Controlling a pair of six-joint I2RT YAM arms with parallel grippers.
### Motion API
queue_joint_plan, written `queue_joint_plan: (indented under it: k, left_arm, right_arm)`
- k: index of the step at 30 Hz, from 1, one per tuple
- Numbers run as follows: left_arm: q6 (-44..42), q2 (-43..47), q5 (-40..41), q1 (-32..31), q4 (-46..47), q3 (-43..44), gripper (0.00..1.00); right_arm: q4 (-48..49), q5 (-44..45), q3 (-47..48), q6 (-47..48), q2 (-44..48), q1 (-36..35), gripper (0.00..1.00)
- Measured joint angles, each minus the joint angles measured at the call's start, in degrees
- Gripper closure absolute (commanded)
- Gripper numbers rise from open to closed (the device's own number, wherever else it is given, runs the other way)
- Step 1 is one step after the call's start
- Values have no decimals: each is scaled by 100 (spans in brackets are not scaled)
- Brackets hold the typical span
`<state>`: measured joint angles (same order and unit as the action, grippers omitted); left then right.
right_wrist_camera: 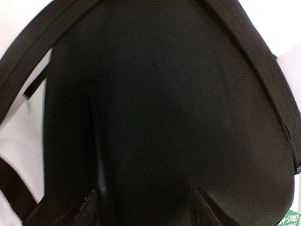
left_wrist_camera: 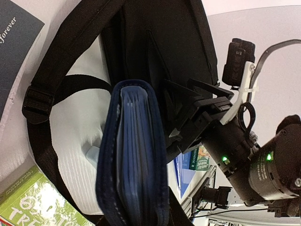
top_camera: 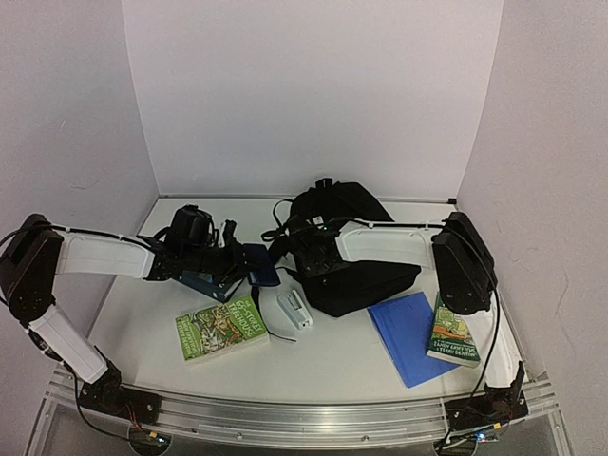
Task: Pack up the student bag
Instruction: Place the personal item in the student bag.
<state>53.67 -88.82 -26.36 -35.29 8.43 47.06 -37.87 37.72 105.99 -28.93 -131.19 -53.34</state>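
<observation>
Currently: left claw on a notebook, right claw at the bag

The student bag [top_camera: 366, 275] lies flat on the table [top_camera: 332, 370], centre-right and toward the far side, with straps trailing off its left end. The left gripper [top_camera: 239, 258] is clamped narrow on a dark blue notebook [left_wrist_camera: 134, 155], held edge-on just left of the bag. The right gripper [top_camera: 306, 255] sits at the bag's left end. Its jaws stand apart and black fabric fills its wrist view, so I can't tell whether they grip anything.

Near side of the table:
- A green book [top_camera: 220, 329] lies left of centre.
- A white stapler [top_camera: 294, 309] is just right of it.
- A blue folder [top_camera: 407, 334] lies right of centre, near the bag.
- A second green book [top_camera: 452, 332] sits at the folder's right edge.

A dark book [top_camera: 202, 283] lies under the left wrist.
</observation>
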Motion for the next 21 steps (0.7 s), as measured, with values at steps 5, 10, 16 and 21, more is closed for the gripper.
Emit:
queue_joint_plan:
  k: [5, 10, 16, 21]
  left_arm:
    - [0, 102, 3, 0, 2, -1, 100]
    - [2, 165, 3, 0, 0, -3, 100]
    - [47, 174, -19, 0, 21, -6, 100]
    - [224, -123, -247, -8, 304, 157, 100]
  right_arm:
    - [-35, 173, 124, 154, -170, 72, 55]
    - [-53, 207, 128, 231, -213, 107, 72]
    - [-60, 157, 128, 147, -210, 107, 89]
    - [23, -173, -39, 18, -4, 159, 100]
